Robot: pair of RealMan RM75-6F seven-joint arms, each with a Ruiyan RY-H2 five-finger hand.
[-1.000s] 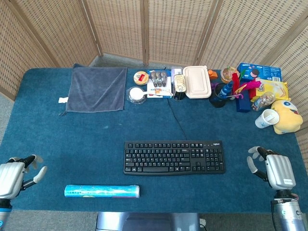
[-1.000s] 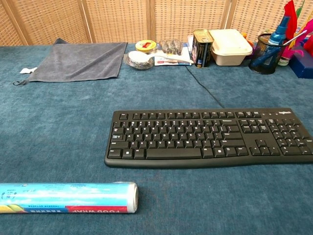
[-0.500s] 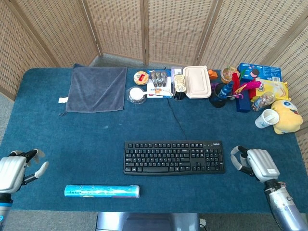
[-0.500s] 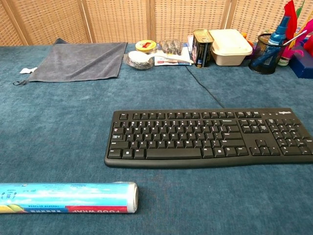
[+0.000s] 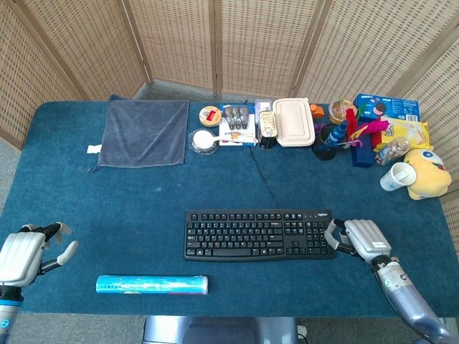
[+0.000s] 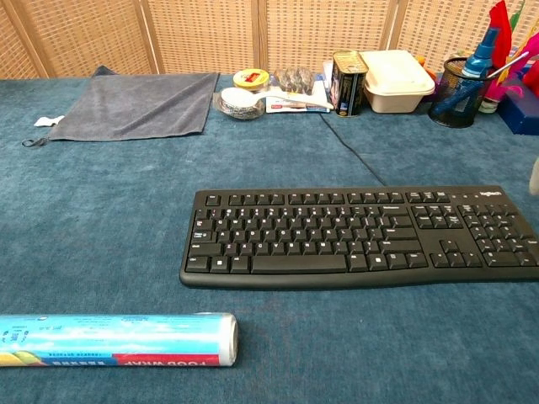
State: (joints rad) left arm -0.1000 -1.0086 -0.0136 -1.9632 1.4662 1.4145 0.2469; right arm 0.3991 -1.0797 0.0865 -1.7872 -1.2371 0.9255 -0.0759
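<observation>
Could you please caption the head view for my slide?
Right hand beside the black keyboard; left hand open near the food-wrap roll.

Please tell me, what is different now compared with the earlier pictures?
The right hand moved left across the table, from near the right edge to the right end of the keyboard; whether it touches it is unclear. It holds nothing. The left hand shifted only slightly and stays empty. The keyboard, the food wrap roll and the grey towel stayed in place.

The black plastic keyboard (image 5: pixel 259 234) lies mid-frame on the blue carpeted desk (image 5: pixel 143 193). The right hand (image 5: pixel 361 238) sits just beside its right end; the blue food-wrap roll (image 5: pixel 152 284) lies lower left, the left hand (image 5: pixel 25 253) further left.
</observation>
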